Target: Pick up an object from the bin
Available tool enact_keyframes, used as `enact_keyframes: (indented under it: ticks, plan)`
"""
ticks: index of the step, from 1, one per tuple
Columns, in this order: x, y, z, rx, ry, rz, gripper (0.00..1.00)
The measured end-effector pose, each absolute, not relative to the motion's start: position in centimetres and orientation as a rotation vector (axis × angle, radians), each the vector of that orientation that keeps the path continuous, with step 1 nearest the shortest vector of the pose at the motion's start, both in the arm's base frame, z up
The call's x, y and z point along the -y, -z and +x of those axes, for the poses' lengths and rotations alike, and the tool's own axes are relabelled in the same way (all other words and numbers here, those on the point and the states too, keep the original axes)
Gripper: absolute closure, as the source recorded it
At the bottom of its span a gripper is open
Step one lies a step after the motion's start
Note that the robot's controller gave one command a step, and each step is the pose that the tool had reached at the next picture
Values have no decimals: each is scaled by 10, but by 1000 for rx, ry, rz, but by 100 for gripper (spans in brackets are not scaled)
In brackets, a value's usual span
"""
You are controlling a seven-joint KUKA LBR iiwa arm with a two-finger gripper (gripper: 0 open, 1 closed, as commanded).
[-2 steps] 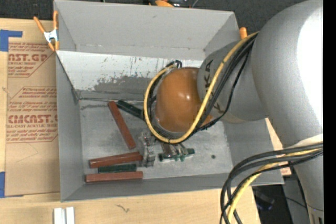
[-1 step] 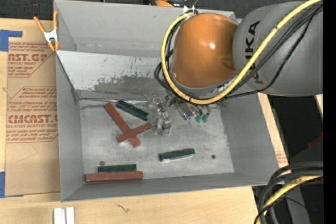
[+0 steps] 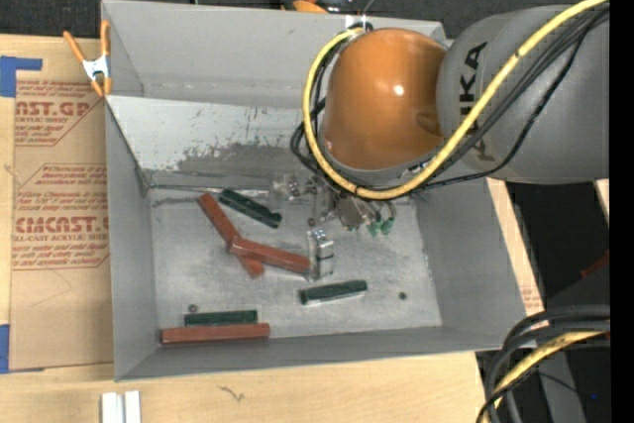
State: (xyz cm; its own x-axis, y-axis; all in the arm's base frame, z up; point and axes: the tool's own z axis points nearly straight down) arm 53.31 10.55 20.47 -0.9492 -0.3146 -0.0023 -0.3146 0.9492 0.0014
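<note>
Camera view: the arm (image 3: pixel 535 94) comes in from the right, and its orange wrist cover (image 3: pixel 381 99) hangs over the back right part of the grey bin (image 3: pixel 129 213). We see the gripper (image 3: pixel 320 251) poking out below the cover, low over the bin floor near the middle. Its metal tip sits at the right end of the flat red-brown bar (image 3: pixel 275 259), which lies almost level across mid-floor. We can't tell if it's touching the bar or just above it. We also can't tell how far the gripper is open or whether it has hold of anything, since the cover and the yellow cables (image 3: pixel 319 84) hide most of it. A slanted red-brown bar (image 3: pixel 218 218) runs from upper left down under the left end of the flat one, and the two cross there. A dark green bar (image 3: pixel 250 206) lies just behind them, near the foot of the back wall. A second dark green bar (image 3: pixel 334 291) lies just in front of the gripper, apart from it. By the front wall a short dark green bar (image 3: pixel 221 317) lies right beside a long red-brown bar (image 3: pixel 215 333), both well apart from the gripper
</note>
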Motion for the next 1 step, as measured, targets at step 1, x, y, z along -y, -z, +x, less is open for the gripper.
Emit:
enact_keyframes:
  ticks: [1]
  plan:
    - [-36,-88,560,-3084,0,-623,0]
